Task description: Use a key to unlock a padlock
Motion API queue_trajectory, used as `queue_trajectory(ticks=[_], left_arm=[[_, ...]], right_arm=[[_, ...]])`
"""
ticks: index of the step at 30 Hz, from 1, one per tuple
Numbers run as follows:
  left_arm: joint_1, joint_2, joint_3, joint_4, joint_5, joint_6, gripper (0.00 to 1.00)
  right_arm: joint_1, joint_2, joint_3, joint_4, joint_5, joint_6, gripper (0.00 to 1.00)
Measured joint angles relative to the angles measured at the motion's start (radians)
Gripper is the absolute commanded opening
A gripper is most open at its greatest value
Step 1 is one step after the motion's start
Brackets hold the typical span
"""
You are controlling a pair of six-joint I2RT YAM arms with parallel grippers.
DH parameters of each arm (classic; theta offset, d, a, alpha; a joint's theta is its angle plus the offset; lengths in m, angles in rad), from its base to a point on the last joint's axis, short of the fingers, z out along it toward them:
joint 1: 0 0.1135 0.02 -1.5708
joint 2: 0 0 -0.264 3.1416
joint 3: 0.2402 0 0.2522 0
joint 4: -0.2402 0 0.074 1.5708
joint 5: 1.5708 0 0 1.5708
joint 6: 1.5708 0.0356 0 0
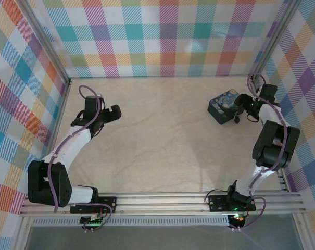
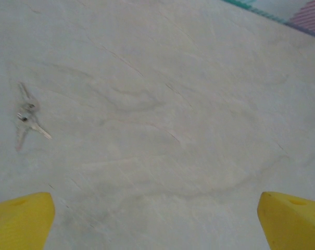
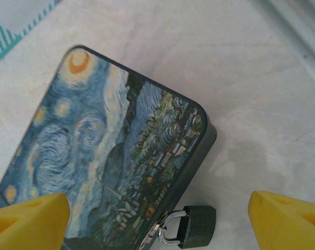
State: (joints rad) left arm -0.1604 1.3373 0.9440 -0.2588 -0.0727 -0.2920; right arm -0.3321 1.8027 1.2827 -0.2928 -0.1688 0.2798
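Left gripper (image 2: 156, 221) first: my 2 yellow fingers (image 2: 19, 219) sit spread wide at the bottom corners of the left wrist view, nothing between them but the bare cream table (image 2: 199, 130), so that one's open and holding nothing. The key (image 2: 27, 117) is lying flat on the table ahead of me and off toward the left side of that view, well apart from either fingertip. It's a pale, blurry little metal thing and I honestly can't make out much detail on it. Over on the right gripper (image 3: 157, 221), same deal: both yellow fingertips (image 3: 287, 219) are spread far apart and not clamped on anything. One hangs over the lid of the blue tin (image 3: 110, 151) with the swirly starry print, the other over bare table beside it. The padlock (image 3: 197, 225) is right there between them at the bottom of the right wrist view. It has a dark body lying on the table just beside the tin's edge, with its silver shackle (image 3: 170, 229) hooked through the tin's clasp, and the shackle looks closed. From the top camera the tin (image 1: 225, 105) sits near the far right corner of the table, my right arm reaching up to it, my left arm way over on the left side.
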Motion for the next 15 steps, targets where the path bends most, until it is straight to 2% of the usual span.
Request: queue_trajectory(ticks=[9,15], left_arm=[[-0.193,0.008,0.036,-0.102,-0.074,-0.01,0.98],[-0.233,0.036,0.096,-0.138,-0.1,-0.011,0.97]], right_arm=[[0.011,0.096,0.036,-0.016,-0.159,0.041,0.66],[0.062,0.101,0.033,-0.015,-0.184,0.061,0.51]])
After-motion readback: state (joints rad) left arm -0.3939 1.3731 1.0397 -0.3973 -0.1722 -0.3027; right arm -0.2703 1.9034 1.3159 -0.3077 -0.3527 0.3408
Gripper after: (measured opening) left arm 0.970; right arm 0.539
